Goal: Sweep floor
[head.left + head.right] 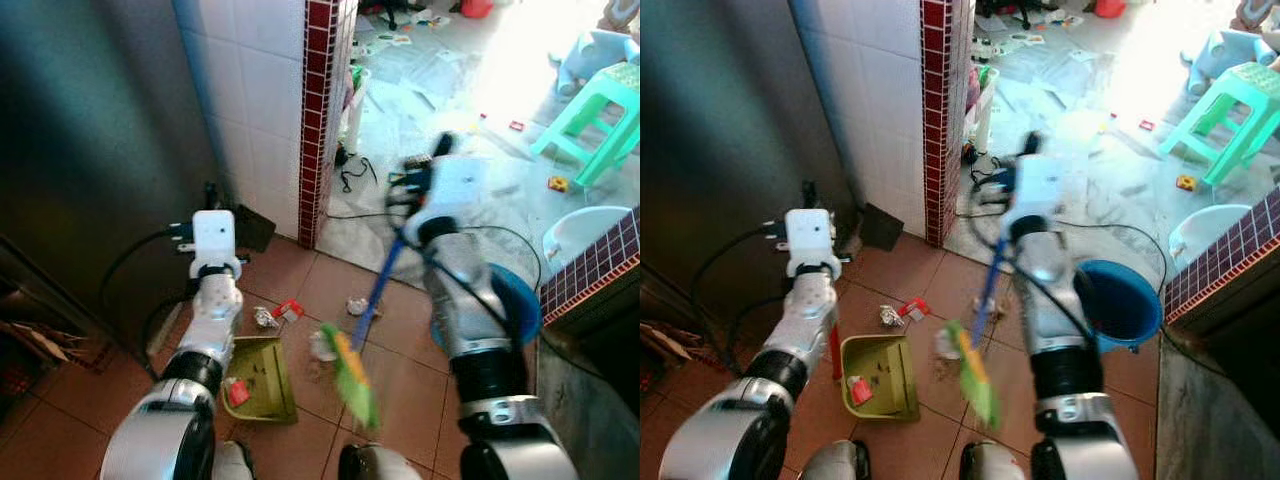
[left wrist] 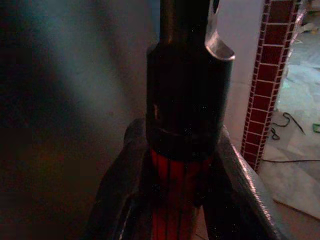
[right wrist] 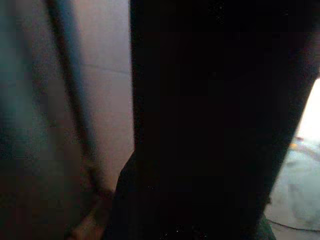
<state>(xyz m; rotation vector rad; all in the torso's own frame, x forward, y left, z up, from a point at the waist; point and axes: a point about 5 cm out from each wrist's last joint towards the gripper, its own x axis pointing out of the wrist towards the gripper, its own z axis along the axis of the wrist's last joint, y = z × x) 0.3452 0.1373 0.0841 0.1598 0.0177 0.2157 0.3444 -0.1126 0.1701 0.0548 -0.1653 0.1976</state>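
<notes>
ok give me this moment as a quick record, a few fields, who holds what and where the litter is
left claw: shut on the red handle of the dustpan
dustpan: green, on the terracotta tiles, a red scrap inside
right claw: on the blue broom handle; finger state unclear
broom head: green, blurred, just right of the dustpan
litter: crumpled wrappers on the tiles beyond the dustpan
blue bucket: beside the right arm

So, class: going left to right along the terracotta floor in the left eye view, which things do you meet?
Left arm's wrist → green dustpan → red-and-white wrapper → broom head → blue bucket.
</notes>
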